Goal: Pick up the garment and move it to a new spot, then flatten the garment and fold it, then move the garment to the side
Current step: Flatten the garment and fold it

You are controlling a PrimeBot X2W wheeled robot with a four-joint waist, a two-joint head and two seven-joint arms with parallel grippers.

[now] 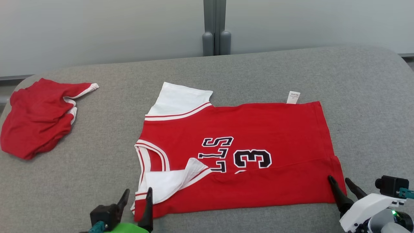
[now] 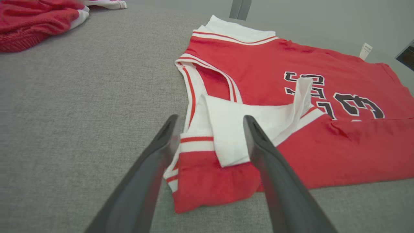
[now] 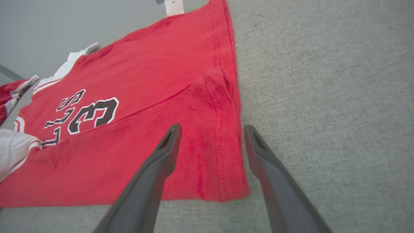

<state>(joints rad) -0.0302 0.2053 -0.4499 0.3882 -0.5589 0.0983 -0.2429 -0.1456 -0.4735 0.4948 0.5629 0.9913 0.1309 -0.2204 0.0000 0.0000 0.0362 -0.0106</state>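
- The left gripper (image 2: 211, 119) is open and empty; its fingers straddle the shirt's (image 1: 252, 129) near collar-end corner, one tip over the white sleeve (image 2: 245, 129), the other at the cloth's outer edge.
- The right gripper (image 3: 212, 127) is open and empty too; one finger lies over the hem (image 3: 223, 136) corner, the other over bare table (image 3: 323, 97) just beyond it.
- The shirt lies spread on the table, ahead of both grippers and spanning the gap between them; the long edge nearest the fingers is turned over the body in a band that covers the lower part of the number (image 1: 252, 158), so the first lengthwise fold looks done.
- It looks like a thin, light knit: soft and limp, with no stiffness to hold a shape; I expect it to sag from any pinch, and the folded layers to slide on each other if dragged.
- The best holds are probably the two near corners, just at the fingertips; a pinch there should take both layers of the band together, so the fold travels whole.
- The stitched hem looks firmer and should grip well on the right; on the left, a pinch on the loose sleeve alone would likely pull it out of the fold, so the red body under it needs taking as well.
- Red shorts (image 1: 35, 119) lie well beyond the left gripper's outer side, apart from the shirt.
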